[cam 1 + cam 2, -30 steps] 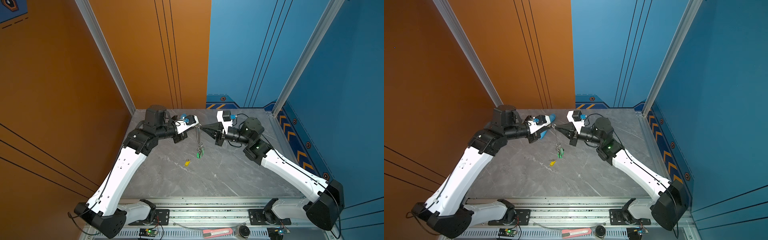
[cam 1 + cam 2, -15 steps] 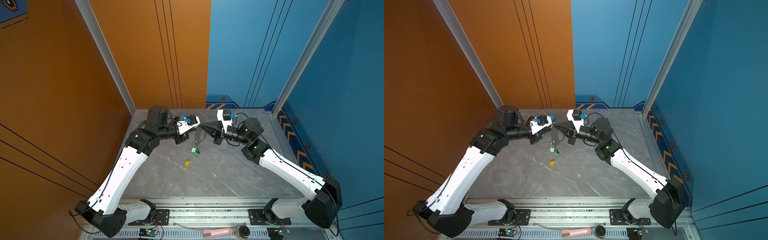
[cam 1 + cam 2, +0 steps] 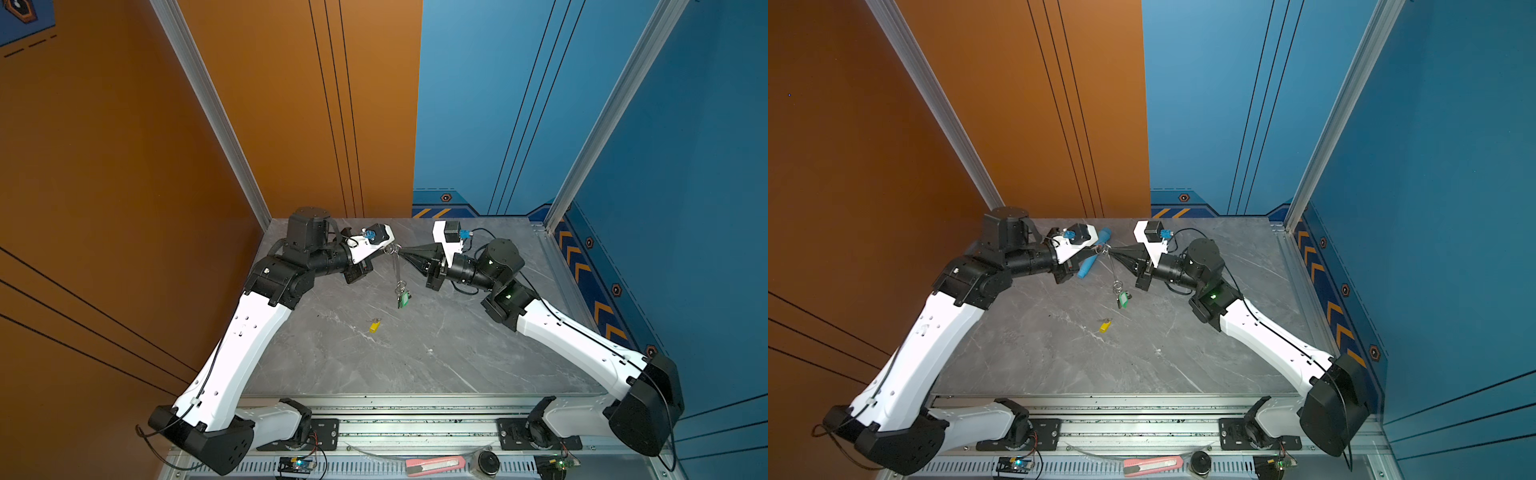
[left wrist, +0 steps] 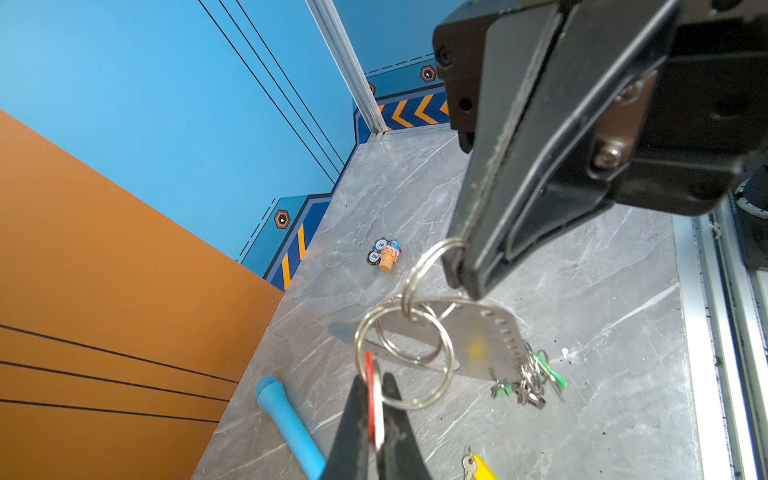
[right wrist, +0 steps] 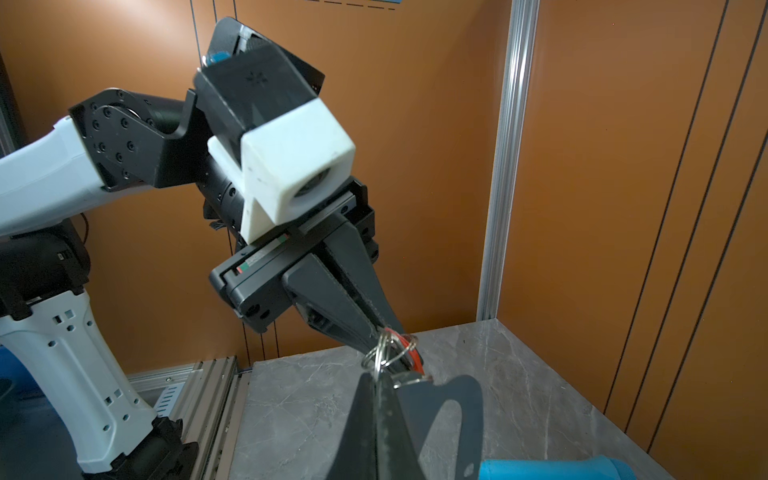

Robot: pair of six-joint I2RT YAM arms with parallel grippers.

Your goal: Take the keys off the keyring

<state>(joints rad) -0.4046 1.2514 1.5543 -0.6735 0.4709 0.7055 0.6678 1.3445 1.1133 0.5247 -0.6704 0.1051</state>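
Observation:
In the left wrist view my left gripper (image 4: 374,380) is shut on the red-and-white tag (image 4: 371,399) of a key, which hangs on a large split ring (image 4: 414,405). My right gripper (image 4: 461,270) is shut on a smaller split ring (image 4: 419,266) linked to it. Below them hangs the keyring (image 4: 486,336), a flat grey plate, with green-tagged keys (image 4: 552,374) at its lower end. In both top views the two gripper tips (image 3: 388,249) (image 3: 402,250) meet above the back of the table and the keyring (image 3: 397,270) dangles between them. A yellow-tagged key (image 3: 375,326) lies loose on the table.
A light-blue tube (image 3: 1094,257) lies on the grey marble table (image 3: 1059,353) under my left wrist. A small orange-and-blue cluster with dark discs (image 4: 384,255) sits near the back wall. Orange and blue walls close in the back and both sides.
The hanging bunch swung up toward the left arm half a second ago and now hangs straight down again. Both grippers stay shut at its top.

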